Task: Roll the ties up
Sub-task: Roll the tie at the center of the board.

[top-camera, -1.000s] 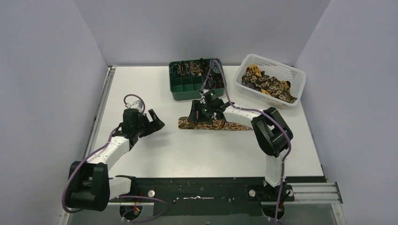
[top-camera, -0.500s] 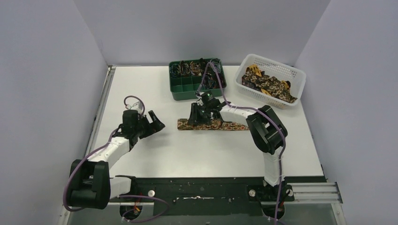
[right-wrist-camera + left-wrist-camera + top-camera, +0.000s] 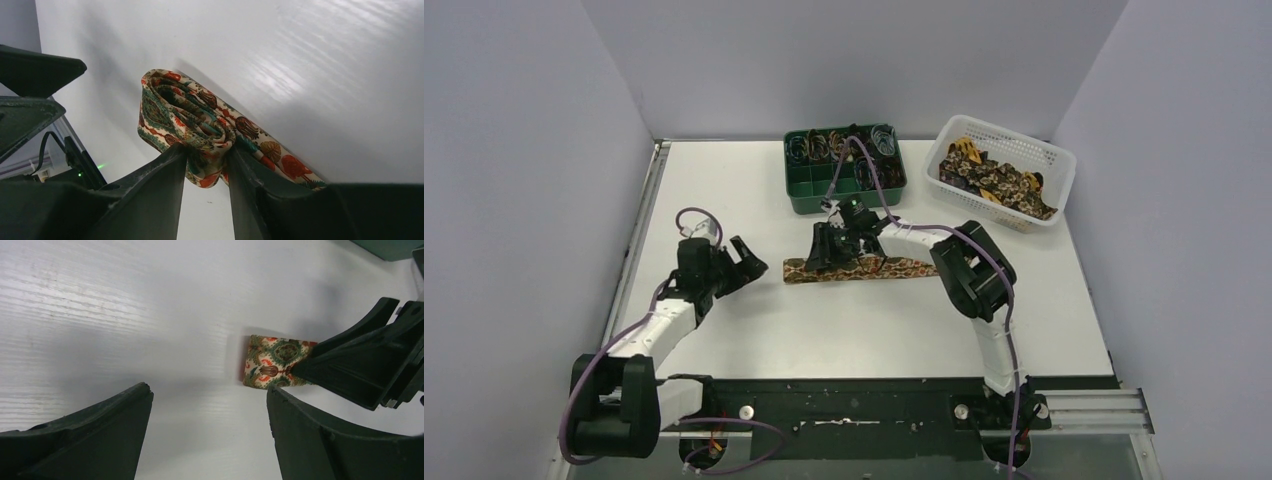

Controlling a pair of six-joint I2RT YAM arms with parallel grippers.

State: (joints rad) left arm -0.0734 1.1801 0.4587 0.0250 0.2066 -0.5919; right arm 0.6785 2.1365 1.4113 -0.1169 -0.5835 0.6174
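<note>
My right tool pinches the folded end of the tie on the surface; my left tool hangs spread wide just beside that end.

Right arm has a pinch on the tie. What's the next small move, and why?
Probably keep drawing the pinched tie leftward with the right gripper, toward the left one. The left one is open, with the folded end standing just ahead, while the right gripper is shut on a folded bunch, so rolling likely needs a second hold.
</note>
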